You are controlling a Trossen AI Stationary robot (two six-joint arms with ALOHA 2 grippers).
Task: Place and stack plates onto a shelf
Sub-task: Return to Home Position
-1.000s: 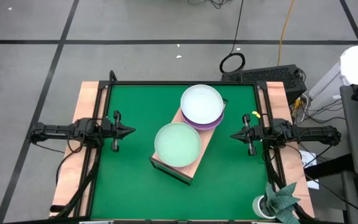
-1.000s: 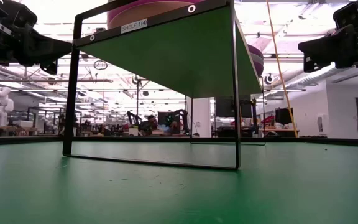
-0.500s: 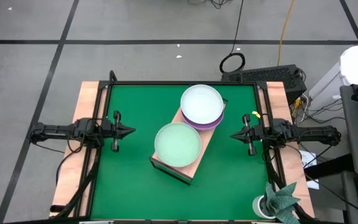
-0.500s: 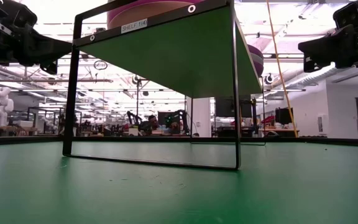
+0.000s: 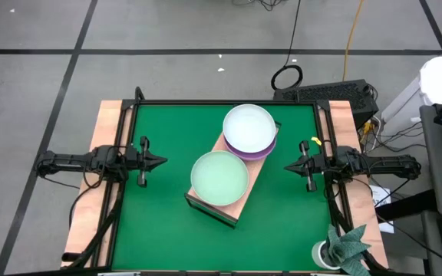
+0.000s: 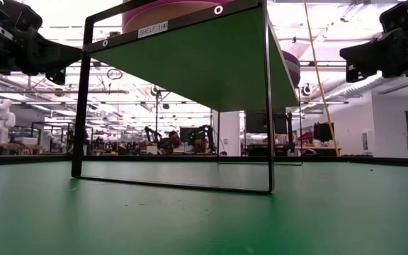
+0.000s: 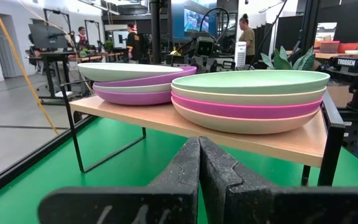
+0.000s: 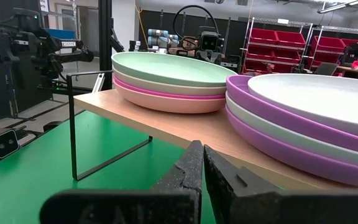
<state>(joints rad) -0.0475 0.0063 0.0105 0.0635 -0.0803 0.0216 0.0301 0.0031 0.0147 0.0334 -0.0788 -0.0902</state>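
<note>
The wooden shelf on its thin dark frame stands slantwise in the middle of the green mat. Two stacks of plates rest on its board: a near stack topped by a pale mint plate and a far stack topped by a whitish plate over purple ones. The left wrist view shows the mint stack with magenta and cream plates beneath. My left gripper is shut at the mat's left edge, pointing level toward the shelf. My right gripper is shut at the right edge, also level. Neither holds anything.
A white cup with a green folded-paper plant stands at the table's near right corner. Open green mat lies on both sides of the shelf. Wooden side strips border the mat. People stand in the room beyond the table.
</note>
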